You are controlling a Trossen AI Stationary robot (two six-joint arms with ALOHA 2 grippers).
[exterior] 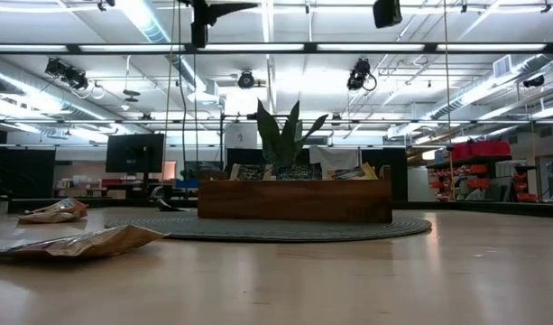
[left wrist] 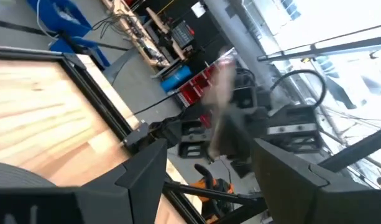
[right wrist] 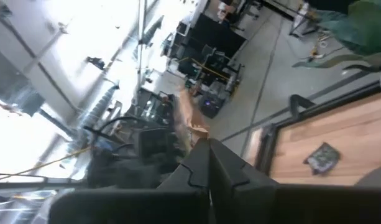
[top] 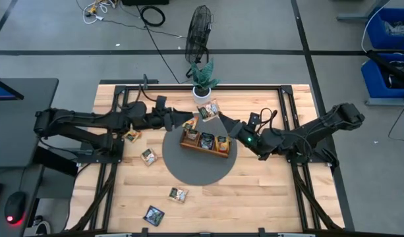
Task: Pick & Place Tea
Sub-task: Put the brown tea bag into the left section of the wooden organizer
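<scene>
Above the wooden tray [top: 205, 142], the right gripper [top: 221, 116] pinches a tea sachet [top: 211, 109] in closed jaws facing the left gripper [top: 190, 117], whose jaws gape empty; other sachets [top: 178, 194] lie on the table [top: 267, 191].

On the table [top: 267, 191] a round grey mat [top: 188, 168] carries a brown wooden tray [top: 205, 149] with sachets filed in its compartments. Both arms reach in above the tray's far side: the left gripper [top: 188, 118] and the right gripper [top: 223, 120] meet around one sachet [top: 210, 110], just before the potted plant [top: 202, 80]. Four loose sachets lie left of the mat and toward the near edge; a dark one [top: 153, 214] is nearest
</scene>
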